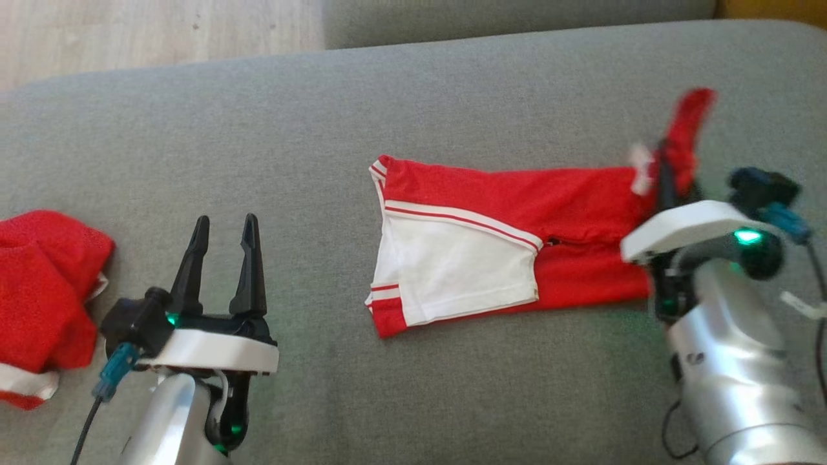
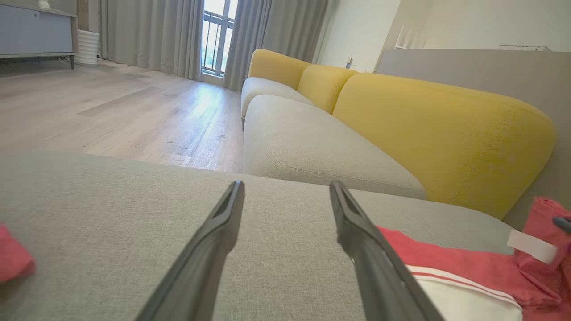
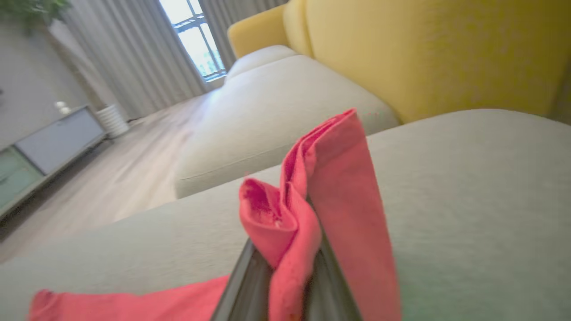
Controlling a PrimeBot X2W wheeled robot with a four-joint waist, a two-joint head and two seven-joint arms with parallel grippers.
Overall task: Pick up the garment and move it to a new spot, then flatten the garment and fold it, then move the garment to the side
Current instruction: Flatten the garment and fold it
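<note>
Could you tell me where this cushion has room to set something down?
Bare cushion: the far strip behind the garment, the gap between its white end and the left gripper, and the near strip in front of it. Crowded: the left edge with a second red garment, and the right end, where the right gripper grips cloth.

The head camera looks steeply down on the grey cushion (image 1: 452, 97) from close above. Both wrist cameras sit low over it, facing along the yellow-backed sofa (image 2: 437, 129) towards the curtained window (image 2: 216, 38); all three catch the same red-and-white garment (image 1: 517, 213)
</note>
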